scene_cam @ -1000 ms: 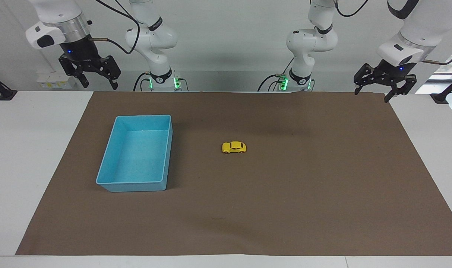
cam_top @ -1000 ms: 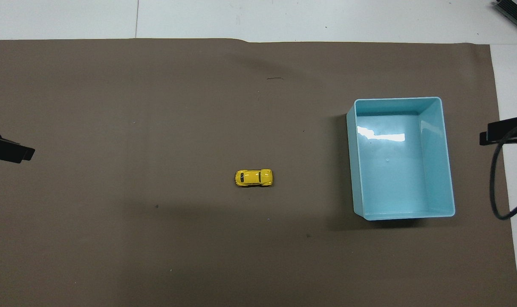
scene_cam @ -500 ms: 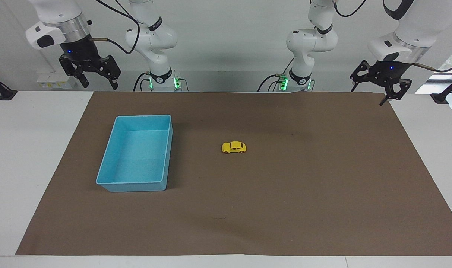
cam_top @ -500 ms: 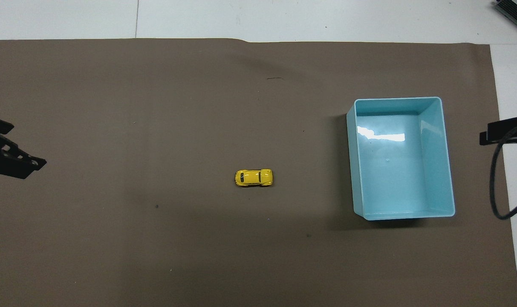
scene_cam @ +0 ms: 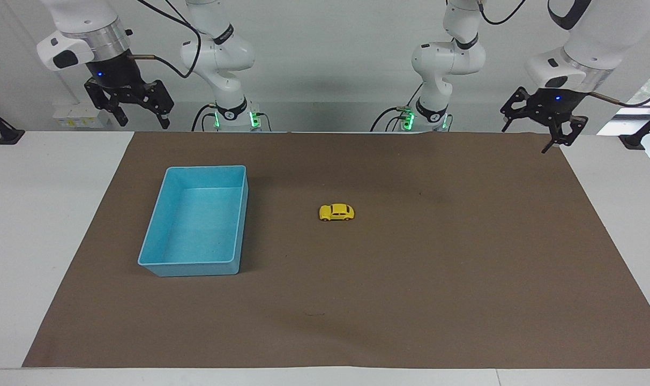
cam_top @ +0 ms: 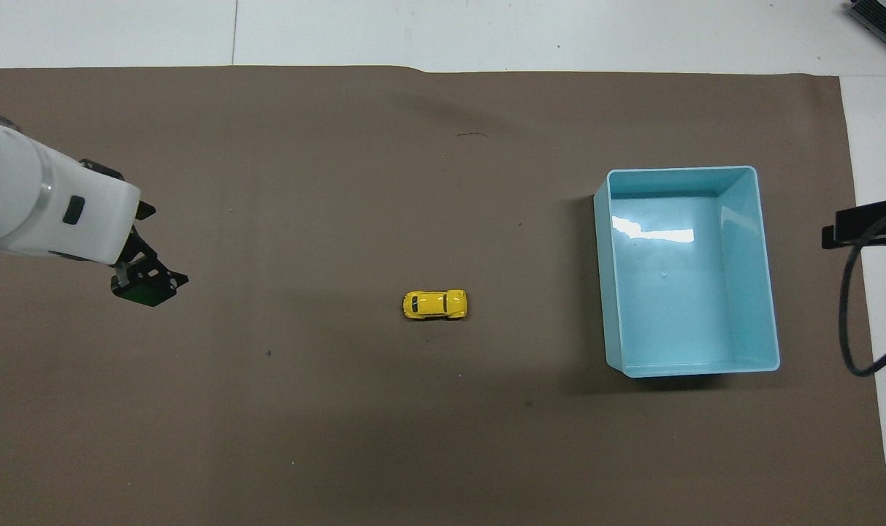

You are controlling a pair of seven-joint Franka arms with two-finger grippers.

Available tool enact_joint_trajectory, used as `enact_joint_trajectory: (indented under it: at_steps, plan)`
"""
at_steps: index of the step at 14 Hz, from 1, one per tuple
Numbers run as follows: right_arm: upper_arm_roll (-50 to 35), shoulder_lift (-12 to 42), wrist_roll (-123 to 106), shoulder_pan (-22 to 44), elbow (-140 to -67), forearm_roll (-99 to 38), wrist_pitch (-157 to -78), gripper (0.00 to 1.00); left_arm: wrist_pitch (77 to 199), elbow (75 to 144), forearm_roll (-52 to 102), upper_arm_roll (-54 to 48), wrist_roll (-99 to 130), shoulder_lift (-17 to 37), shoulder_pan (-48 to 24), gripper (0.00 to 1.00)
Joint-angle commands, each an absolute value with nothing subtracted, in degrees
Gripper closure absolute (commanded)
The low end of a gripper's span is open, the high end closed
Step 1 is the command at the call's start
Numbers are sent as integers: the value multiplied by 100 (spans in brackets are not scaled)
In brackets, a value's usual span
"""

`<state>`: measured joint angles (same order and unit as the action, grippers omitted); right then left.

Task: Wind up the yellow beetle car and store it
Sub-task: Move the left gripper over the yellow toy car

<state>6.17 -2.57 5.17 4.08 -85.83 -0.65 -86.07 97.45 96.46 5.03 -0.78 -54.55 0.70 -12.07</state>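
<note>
Two grippers hung empty above the bench. Going from the left arm's end: the left gripper (scene_cam: 536, 126) hovered with its fingers spread over the brown paper mat (scene_cam: 464, 268) at that end, holding nothing and well apart from everything. The small bright yellow beetle-shaped toy car (scene_cam: 336, 212) stood on its wheels near the middle of the mat, lying lengthwise along the bench, touched by neither gripper. Beside it, toward the right arm's end and apart from it, sat the open rectangular light-blue plastic bin (scene_cam: 166, 264), with nothing in it. The right gripper (scene_cam: 137, 110) waited high at that end, fingers also spread.

By my judgement nothing of the task was done yet. The car was tiny and free-rolling: a gripper coming down off-centre could nudge it away or pinch only its rounded roof, letting it slip out. Dragging it back to wind it could also wrinkle the mat.
</note>
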Motion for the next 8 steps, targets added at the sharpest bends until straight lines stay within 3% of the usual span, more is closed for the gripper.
enact_joint_trajectory:
  at_steps: [1,8]
  plan:
    - [589,-334,387,352,-8613,-97,-8560,0,10229,9835,642,9,-6107,158,-1520,0]
    - [589,-334,387,352,-8613,-97,-8552,0,11249,9984,1160,9,-6750,983,-2336,0]
